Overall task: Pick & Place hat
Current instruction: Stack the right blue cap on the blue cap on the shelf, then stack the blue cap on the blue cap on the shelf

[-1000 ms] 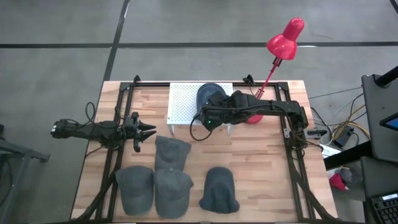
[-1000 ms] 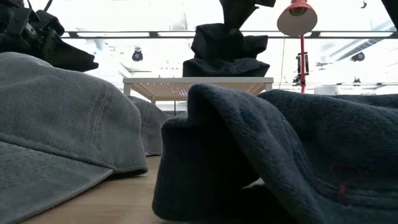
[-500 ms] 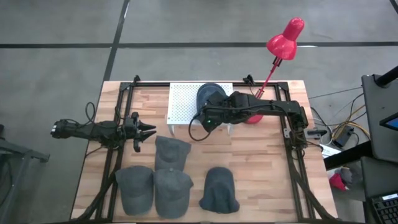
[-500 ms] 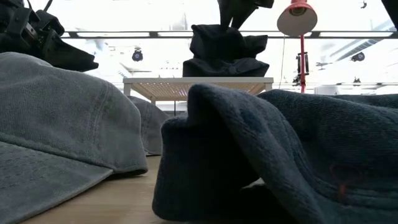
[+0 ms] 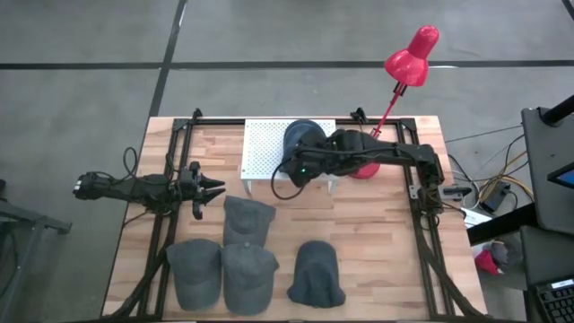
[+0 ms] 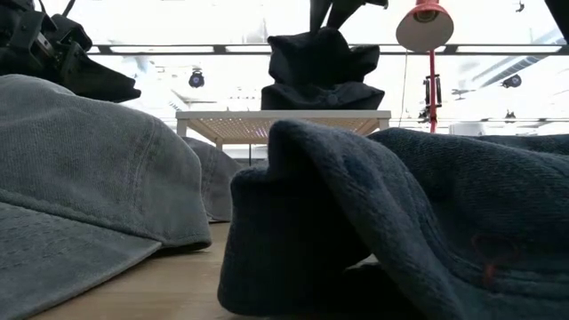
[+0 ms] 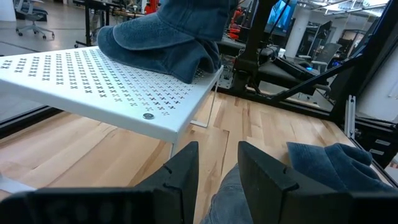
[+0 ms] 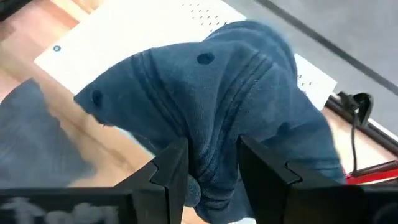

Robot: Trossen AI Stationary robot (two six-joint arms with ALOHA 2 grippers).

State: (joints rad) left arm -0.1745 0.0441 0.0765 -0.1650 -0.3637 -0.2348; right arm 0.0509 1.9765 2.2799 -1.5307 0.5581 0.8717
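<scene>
A dark blue hat point(image 5: 302, 137) sits on the white perforated platform point(image 5: 265, 148) at the table's far middle, its lower edge on the plate. It also shows in the low view point(image 6: 320, 76) and the left wrist view point(image 7: 161, 31). My right gripper point(image 5: 299, 169) is above it, part open just over its crown point(image 8: 205, 93). My left gripper point(image 5: 215, 188) is open and empty at the table's left, above the wood, pointing toward the platform point(image 7: 93, 81). My right gripper has let go of the hat, its two fingers apart over the crown, coming from above. The crown is nearly flat-topped under the fingers. The hat's lower edge point(image 6: 320, 96) rests on the platform.
Three grey caps point(image 5: 247, 220), point(image 5: 195, 269), point(image 5: 247, 274) and a dark hat point(image 5: 316, 274) lie on the table's near half. A red lamp point(image 5: 411, 54) stands at the far right, its base point(image 5: 363, 168) beside the platform. Bare wood lies at the near right.
My right gripper has gone up a little, its fingers now opened off the hat. The hat's crown has changed little in shape, and its lower edge has stayed on the platform.
</scene>
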